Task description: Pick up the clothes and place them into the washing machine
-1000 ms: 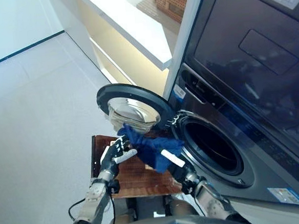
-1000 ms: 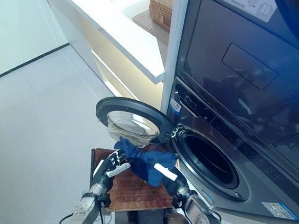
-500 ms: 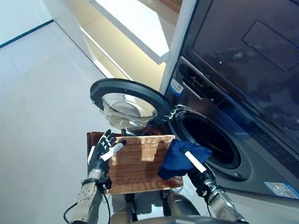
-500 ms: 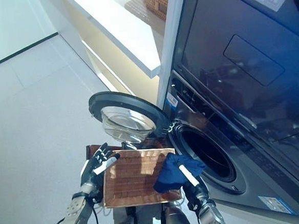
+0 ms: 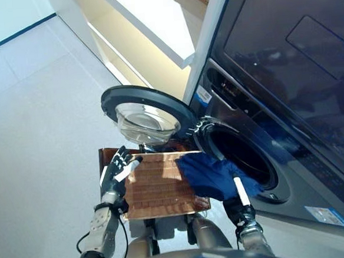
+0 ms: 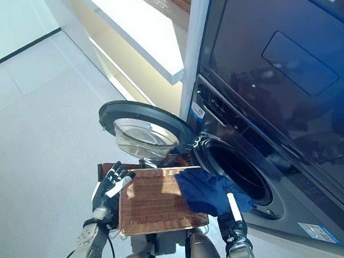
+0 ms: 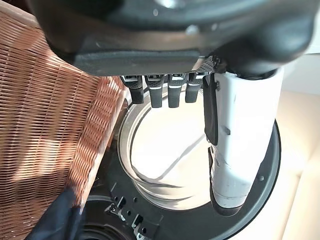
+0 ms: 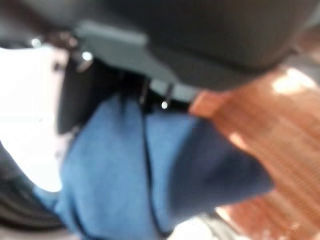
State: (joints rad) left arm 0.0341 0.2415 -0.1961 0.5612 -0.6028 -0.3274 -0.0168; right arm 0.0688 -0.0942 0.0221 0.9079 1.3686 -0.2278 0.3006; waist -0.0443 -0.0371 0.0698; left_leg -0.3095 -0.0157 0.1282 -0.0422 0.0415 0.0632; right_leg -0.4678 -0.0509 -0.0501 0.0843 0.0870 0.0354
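Note:
A dark blue cloth (image 5: 214,176) hangs bunched in my right hand (image 5: 241,191), whose fingers are curled round it, just in front of the lower rim of the washing machine's round opening (image 5: 242,158). The right wrist view is filled by the blue cloth (image 8: 150,165), with the wicker basket (image 8: 272,132) beyond it. That flat brown wicker basket (image 5: 158,186) lies below the open round door (image 5: 144,114). My left hand (image 5: 119,167) is open at the basket's left edge and holds nothing; its fingers (image 7: 160,92) are straight.
The open door (image 6: 139,128) sticks out to the left of the drum opening (image 6: 237,170). A dark upper machine panel (image 5: 297,55) rises above it. A white counter (image 5: 153,24) runs along the back. Grey tiled floor (image 5: 35,115) spreads to the left.
My right hand has carried the blue cloth from over the basket rightward to the drum opening. My left hand is still open and stays by the basket's left edge. The camera shifted a little.

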